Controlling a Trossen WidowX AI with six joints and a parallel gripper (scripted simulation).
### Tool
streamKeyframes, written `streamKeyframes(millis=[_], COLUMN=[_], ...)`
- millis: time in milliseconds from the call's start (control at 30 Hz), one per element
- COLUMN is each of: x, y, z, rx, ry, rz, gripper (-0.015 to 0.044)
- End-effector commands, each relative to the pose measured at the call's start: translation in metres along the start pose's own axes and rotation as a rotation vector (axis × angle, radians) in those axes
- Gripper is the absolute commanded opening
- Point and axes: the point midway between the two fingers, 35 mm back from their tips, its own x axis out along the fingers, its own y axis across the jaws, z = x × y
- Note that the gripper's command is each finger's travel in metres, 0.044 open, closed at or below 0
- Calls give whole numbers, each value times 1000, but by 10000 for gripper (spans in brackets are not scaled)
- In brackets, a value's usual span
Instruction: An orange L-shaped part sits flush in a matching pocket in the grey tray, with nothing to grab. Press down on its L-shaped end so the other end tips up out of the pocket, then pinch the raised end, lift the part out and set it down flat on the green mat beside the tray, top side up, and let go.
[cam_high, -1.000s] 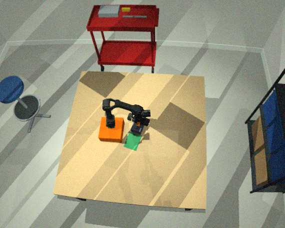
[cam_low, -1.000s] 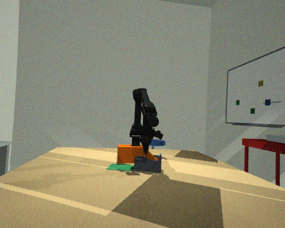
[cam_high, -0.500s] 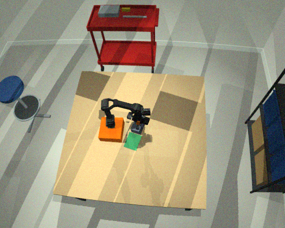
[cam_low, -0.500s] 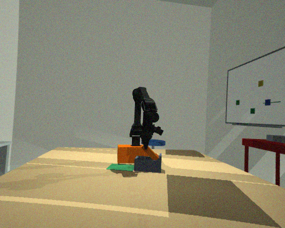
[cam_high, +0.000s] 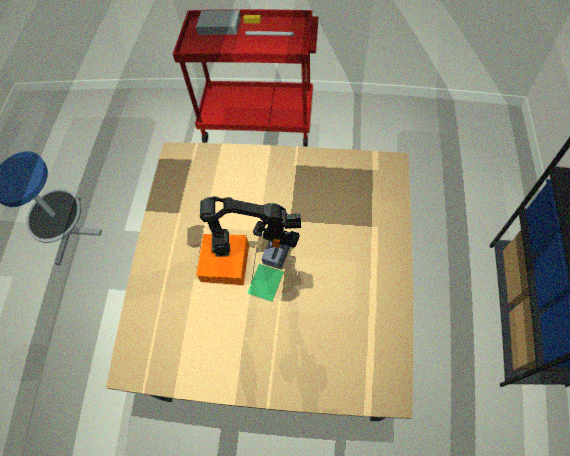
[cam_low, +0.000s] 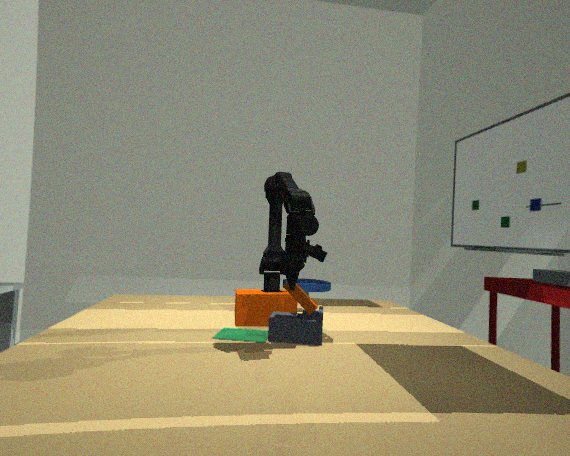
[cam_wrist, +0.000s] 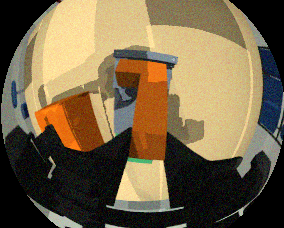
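The orange L-shaped part (cam_low: 303, 299) (cam_wrist: 151, 105) is tilted steeply over the grey tray (cam_low: 295, 330) (cam_high: 273, 258). Its straight end is raised well above the tray; its L-shaped end is low, at the tray's far wall in the wrist view. Whether that low end still touches the pocket cannot be told. My gripper (cam_low: 291, 284) (cam_wrist: 147, 133) is shut on the raised straight end. The green mat (cam_high: 266, 283) (cam_low: 241, 335) lies flat beside the tray, and only a thin strip of it shows in the wrist view.
The orange base block (cam_high: 222, 260) (cam_low: 265, 307) (cam_wrist: 72, 122) under the arm stands close beside the tray and mat. A red cart (cam_high: 245, 47) stands beyond the table's back edge. A blue stool (cam_high: 22, 177) is left of the table, and a dark rack (cam_high: 530, 280) is at the right.
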Motion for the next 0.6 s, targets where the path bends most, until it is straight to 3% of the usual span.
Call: streamKeyframes(millis=[0, 567], x=[-11, -9], y=[-1, 1], z=[1, -34], rx=[-3, -3], ry=[-10, -7], rz=[-11, -11], gripper=[0, 0])
